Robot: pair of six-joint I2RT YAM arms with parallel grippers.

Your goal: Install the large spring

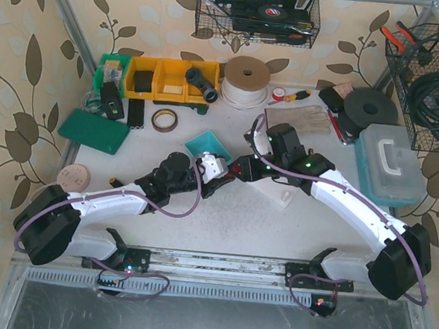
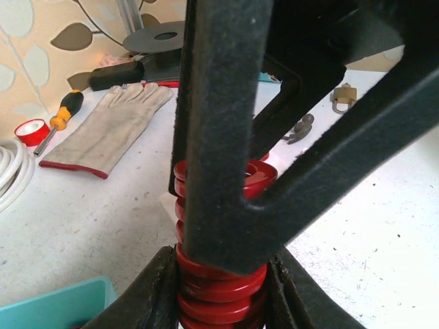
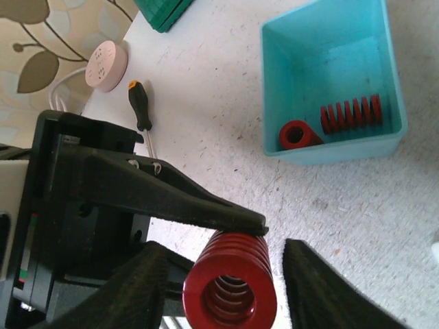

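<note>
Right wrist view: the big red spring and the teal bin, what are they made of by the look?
large red spring: probably steel wire with a glossy red coating. The coils are thick and even and catch highlights, but no bare metal shows.
teal bin: likely moulded plastic with a matte finish. It has a uniform colour, smooth walls and rounded corners.

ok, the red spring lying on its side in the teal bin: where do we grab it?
Mid-length, across the coils, coming straight down. The spring lies flat on the floor of the bin, one end close to a wall, and a second spring sits beside its other end, so probably only the top is free.
</note>
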